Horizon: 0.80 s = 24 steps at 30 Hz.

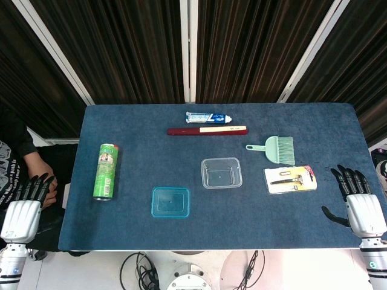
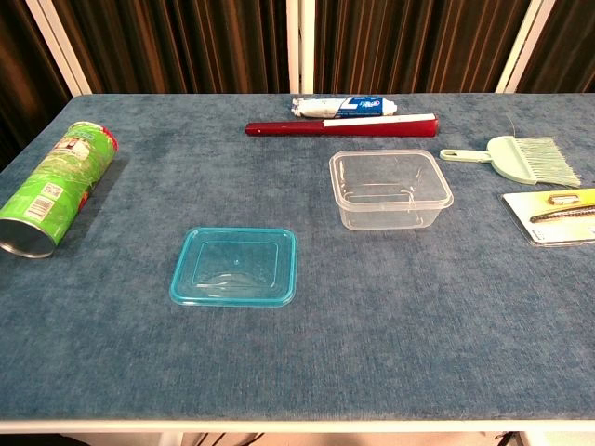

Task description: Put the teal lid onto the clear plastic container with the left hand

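Left robot hand [image 1: 24,208] spread off the table edge; teal lid [image 1: 170,202] apart from clear container [image 1: 221,173].

The teal lid [image 1: 170,202] is a translucent rounded rectangle lying flat on the table, near the front edge. The clear container [image 1: 222,173] sits upright and open, empty, at about 2 o'clock from the lid, apart from it.

A blue-clothed table [image 1: 211,220] stands before dark curtains [image 1: 133,48] with white posts [image 1: 189,48].
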Each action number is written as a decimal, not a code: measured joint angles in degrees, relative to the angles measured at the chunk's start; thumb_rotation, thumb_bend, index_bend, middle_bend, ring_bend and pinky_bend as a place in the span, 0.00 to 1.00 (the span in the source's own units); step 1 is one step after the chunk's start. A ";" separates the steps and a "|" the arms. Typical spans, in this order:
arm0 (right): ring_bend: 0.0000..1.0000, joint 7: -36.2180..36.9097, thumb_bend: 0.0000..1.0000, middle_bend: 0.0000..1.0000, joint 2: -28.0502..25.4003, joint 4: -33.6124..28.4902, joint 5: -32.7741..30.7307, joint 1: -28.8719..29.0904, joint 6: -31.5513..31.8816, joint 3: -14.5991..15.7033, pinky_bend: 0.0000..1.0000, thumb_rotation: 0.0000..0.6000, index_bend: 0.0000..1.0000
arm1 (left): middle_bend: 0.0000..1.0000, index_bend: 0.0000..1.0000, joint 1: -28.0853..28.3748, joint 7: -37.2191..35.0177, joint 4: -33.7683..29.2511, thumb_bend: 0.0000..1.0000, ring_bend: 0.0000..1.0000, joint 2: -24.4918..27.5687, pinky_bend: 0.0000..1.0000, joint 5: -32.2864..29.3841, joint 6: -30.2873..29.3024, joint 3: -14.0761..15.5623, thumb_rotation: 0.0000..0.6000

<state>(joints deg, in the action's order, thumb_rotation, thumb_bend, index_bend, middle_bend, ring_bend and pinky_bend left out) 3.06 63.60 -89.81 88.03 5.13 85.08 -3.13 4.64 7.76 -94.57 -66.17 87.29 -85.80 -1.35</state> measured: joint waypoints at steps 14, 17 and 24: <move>0.00 0.75 0.13 0.02 0.46 0.60 0.59 -0.30 1.23 -0.14 0.00 1.00 0.00 | 0.04 0.07 1.02 1.21 -1.35 0.06 0.00 0.89 0.00 1.81 -0.26 -0.46 1.00; 0.00 0.97 0.13 0.02 0.66 0.89 0.56 -0.16 1.24 -0.38 0.00 1.00 0.00 | 0.04 0.07 2.54 1.29 -2.45 0.06 0.00 1.64 0.00 3.49 0.13 -1.16 1.00; 0.00 0.32 0.13 0.02 0.99 0.59 1.30 1.55 -0.59 -0.71 0.00 1.00 0.00 | 0.04 0.07 10.04 1.27 -6.49 0.06 0.00 3.72 0.00 8.15 5.55 -3.79 1.00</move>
<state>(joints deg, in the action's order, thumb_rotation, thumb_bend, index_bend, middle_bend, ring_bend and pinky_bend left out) 3.38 64.58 -89.22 89.33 6.68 84.49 -3.84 14.68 9.02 -101.06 -62.45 95.44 -80.26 -5.15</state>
